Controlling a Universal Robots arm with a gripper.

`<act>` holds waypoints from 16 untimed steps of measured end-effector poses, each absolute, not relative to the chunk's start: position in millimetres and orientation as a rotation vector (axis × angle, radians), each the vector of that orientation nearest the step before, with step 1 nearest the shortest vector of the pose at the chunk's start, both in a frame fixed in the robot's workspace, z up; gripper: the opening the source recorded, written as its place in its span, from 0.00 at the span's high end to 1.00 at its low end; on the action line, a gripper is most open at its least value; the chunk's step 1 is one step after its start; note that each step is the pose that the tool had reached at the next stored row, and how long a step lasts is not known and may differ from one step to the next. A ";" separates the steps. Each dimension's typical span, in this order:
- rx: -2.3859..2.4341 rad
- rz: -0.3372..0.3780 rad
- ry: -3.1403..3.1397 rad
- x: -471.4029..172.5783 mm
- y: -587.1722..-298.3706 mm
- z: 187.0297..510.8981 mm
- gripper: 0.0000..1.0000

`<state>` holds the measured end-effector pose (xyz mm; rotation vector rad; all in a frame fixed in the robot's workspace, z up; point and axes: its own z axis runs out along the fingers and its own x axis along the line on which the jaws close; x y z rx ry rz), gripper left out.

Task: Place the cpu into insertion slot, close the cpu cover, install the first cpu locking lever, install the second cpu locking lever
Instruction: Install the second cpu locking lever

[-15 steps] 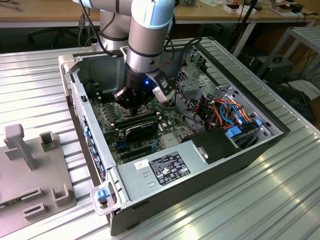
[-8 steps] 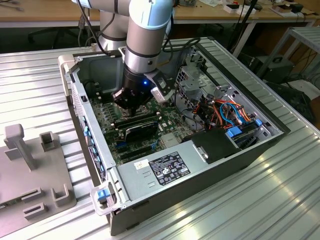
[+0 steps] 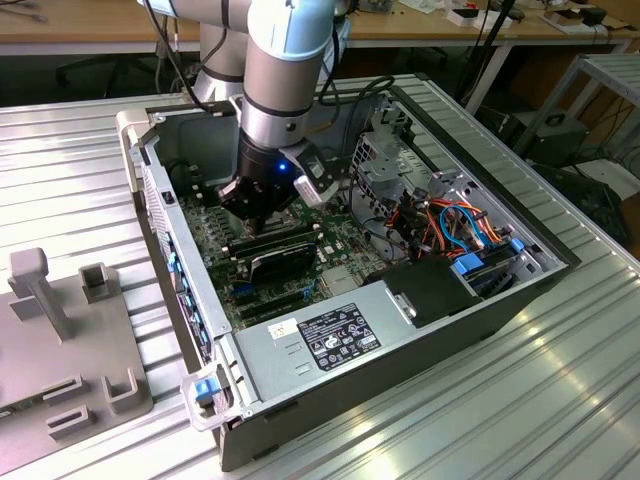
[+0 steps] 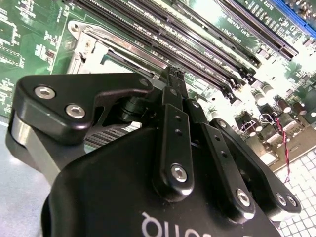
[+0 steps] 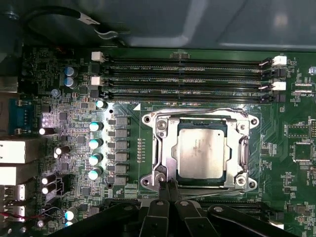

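Note:
In the first wrist view the cpu (image 5: pixel 202 150), a silver-grey square chip, lies flat in the insertion slot (image 5: pixel 202 183). The cpu cover (image 5: pixel 166 148), a metal frame with a window, lies down around the chip. A thin wire locking lever (image 5: pixel 197 111) runs along the socket side next to the memory slots. My gripper (image 5: pixel 168 185) is shut, its black fingertips pressed together just off one corner of the socket; I see nothing between them. In the second wrist view the shut gripper (image 4: pixel 174 75) hovers beside the metal cpu cover (image 4: pixel 91 42). In the exterior view the gripper (image 3: pixel 262 222) reaches down into the open computer case.
Long black memory slots (image 5: pixel 187 81) run beside the socket, with capacitors (image 5: pixel 94 143) on another side. The case (image 3: pixel 420 330) walls, a power supply (image 3: pixel 335 335), coloured cables (image 3: pixel 455 225) and a drive cage surround the board. A grey fixture (image 3: pixel 60 330) stands on the exterior view's left.

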<state>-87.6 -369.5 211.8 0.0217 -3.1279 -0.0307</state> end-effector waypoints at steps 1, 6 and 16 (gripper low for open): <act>0.022 -0.031 -3.128 -89.1 -369.0 211.4 0.89; 0.022 -0.031 -3.128 -94.5 -367.2 210.1 0.89; 0.022 -0.032 -3.128 -97.5 -364.2 209.2 0.89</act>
